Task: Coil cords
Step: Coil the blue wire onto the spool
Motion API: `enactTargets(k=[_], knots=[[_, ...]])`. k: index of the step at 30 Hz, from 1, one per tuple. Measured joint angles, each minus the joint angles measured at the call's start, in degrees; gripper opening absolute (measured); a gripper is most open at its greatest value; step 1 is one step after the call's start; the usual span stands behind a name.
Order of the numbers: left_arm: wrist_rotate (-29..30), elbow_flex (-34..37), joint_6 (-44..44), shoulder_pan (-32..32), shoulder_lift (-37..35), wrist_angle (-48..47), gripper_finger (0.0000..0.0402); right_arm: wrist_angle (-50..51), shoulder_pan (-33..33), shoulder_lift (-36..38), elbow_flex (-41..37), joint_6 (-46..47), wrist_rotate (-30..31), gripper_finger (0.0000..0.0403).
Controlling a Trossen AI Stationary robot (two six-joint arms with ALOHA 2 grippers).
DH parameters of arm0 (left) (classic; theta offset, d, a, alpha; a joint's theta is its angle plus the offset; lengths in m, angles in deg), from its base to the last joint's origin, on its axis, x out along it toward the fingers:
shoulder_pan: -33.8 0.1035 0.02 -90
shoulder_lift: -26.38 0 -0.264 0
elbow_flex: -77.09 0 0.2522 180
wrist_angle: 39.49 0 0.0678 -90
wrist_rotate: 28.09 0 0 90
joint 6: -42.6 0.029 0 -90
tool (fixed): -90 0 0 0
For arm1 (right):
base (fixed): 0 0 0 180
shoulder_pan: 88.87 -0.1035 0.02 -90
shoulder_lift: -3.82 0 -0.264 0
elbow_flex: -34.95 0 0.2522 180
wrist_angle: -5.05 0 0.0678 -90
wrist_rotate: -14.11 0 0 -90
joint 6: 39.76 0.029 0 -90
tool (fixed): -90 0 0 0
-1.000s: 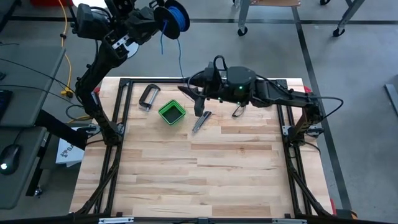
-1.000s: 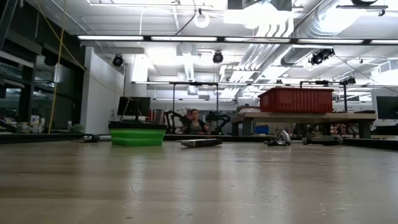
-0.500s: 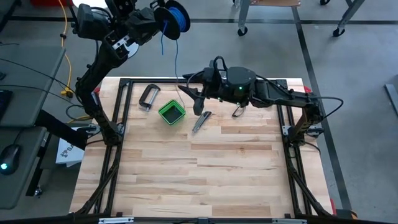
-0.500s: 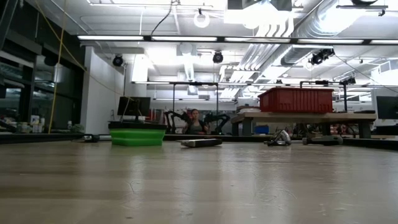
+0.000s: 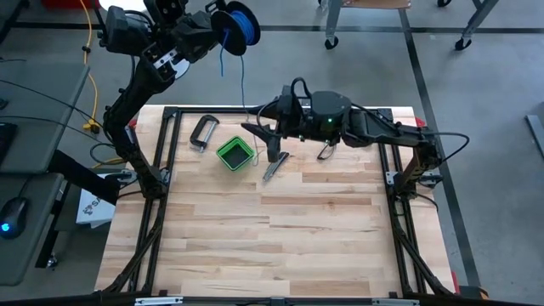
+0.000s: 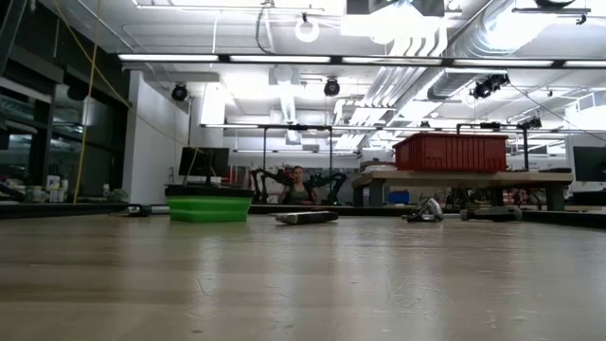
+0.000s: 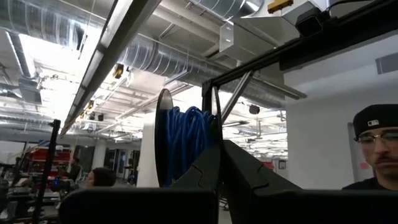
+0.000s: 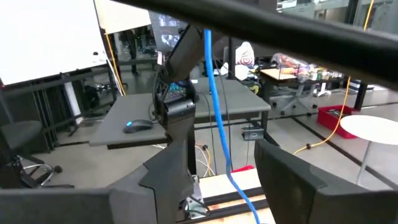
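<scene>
Overhead, wire hair-thin; left jaws clenched on spool, right jaws released.

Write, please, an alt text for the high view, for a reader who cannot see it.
Seen from above, the left gripper holds a spool of blue wire beyond the table's far edge; the wire hangs down to the right gripper, whose jaws stand open around it above the wooden table. A green box sits just beside that gripper.
</scene>
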Motion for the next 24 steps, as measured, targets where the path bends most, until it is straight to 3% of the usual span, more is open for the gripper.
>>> enactTargets(k=[6, 13, 19, 24], knots=[[0.13, 0.0, 0.02, 0.02, 0.0, 0.0, 0.0001, 1.01, 0.0, -0.02, 0.0, -0.11, 0.0, 0.0164], [0.72, 0.0, 0.59, 0.0, 0.0, 0.02, 0.0001, 1.45, 0.0, -0.02, 0.0, -1.5, 0.06, 0.0016], [1.51, 0.07, 2.68, 1.96, -0.52, -0.39, 0.0001, 3.66, -1.21, 0.24, 0.0, -0.75, 0.26, 0.0001], [2.14, 0.09, 3.08, 7.75, -2.94, -10.32, 0.0001, 9.32, -4.26, 3.18, 0.02, -0.02, 2.2, 0.0]])
